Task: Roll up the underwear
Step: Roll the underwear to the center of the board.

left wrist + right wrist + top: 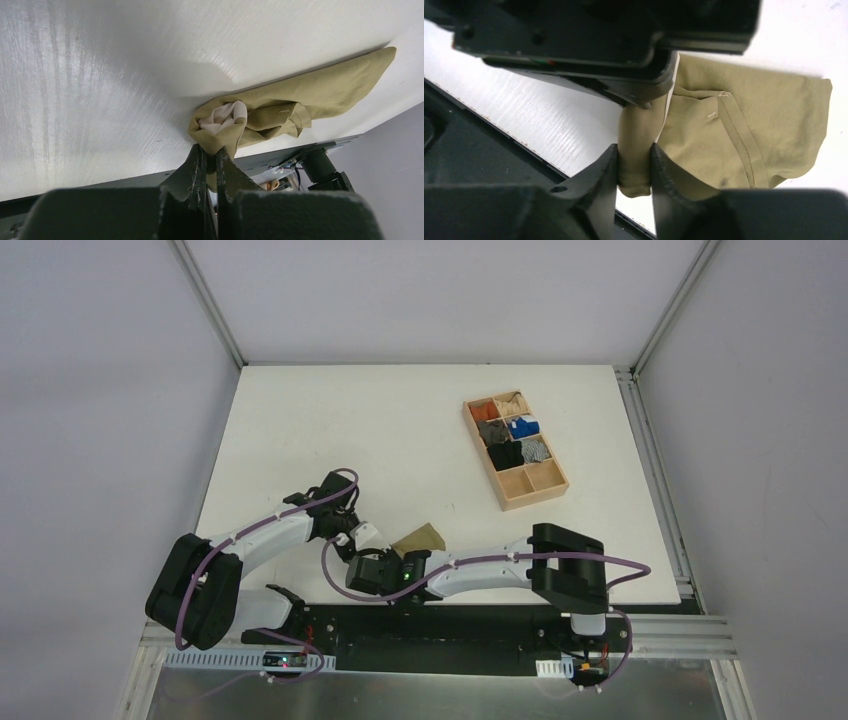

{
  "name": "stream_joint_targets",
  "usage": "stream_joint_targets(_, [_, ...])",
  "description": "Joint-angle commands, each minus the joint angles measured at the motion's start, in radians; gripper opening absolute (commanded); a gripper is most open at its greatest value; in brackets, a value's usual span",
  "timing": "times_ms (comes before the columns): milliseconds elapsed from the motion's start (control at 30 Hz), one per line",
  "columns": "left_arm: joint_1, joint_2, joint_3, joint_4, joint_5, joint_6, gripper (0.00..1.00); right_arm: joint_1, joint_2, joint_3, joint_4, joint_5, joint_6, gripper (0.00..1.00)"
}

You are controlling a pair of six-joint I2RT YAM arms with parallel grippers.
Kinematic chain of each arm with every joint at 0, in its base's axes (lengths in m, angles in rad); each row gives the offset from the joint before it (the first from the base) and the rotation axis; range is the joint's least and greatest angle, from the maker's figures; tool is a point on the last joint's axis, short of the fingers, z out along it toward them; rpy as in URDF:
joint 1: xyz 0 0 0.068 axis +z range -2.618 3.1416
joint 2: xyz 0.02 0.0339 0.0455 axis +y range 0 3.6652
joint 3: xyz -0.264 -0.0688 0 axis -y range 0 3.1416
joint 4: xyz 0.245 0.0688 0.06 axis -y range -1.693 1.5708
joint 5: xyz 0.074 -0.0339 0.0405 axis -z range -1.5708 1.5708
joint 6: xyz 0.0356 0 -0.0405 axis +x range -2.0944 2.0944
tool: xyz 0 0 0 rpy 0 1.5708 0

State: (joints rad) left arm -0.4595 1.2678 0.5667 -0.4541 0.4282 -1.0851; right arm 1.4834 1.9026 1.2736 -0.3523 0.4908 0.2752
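The olive-khaki underwear (420, 538) lies bunched at the table's near edge, mostly hidden by both grippers in the top view. In the left wrist view the underwear (300, 100) is rolled at one end, with the cream waistband (222, 116) showing inside the roll. My left gripper (209, 156) is shut on that rolled end. My right gripper (634, 155) is closing on a thick fold of the underwear (749, 125), with the left gripper's body right above it. The two grippers meet over the garment, the left gripper (362, 535) beside the right gripper (385, 565).
A wooden compartment tray (552, 490) stands at the back right, holding small orange, black, blue and grey fabric bundles. The table's near edge (125, 177) runs just below the garment, with the dark mounting rail (450, 625) in front of it.
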Motion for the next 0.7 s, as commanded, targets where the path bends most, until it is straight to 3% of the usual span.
stream_joint_targets(0, [-0.008,-0.008,0.015,-0.023,-0.016,-0.007,0.0,-0.001,-0.003,0.013,0.012,0.013,0.049,0.24])
stream_joint_targets(133, [-0.008,-0.02,0.016,-0.023,-0.012,-0.013,0.0,-0.028,-0.05,-0.045,0.055,-0.023,0.099,0.01])
stream_joint_targets(333, [-0.007,-0.052,0.032,-0.027,-0.006,-0.026,0.0,-0.113,-0.169,-0.246,0.226,-0.18,0.201,0.0])
stream_joint_targets(500, [-0.005,-0.08,0.056,-0.048,-0.016,-0.029,0.28,-0.18,-0.245,-0.397,0.404,-0.313,0.262,0.0])
stream_joint_targets(667, [-0.005,-0.1,0.07,-0.061,-0.017,-0.03,0.47,-0.242,-0.273,-0.501,0.537,-0.432,0.327,0.0])
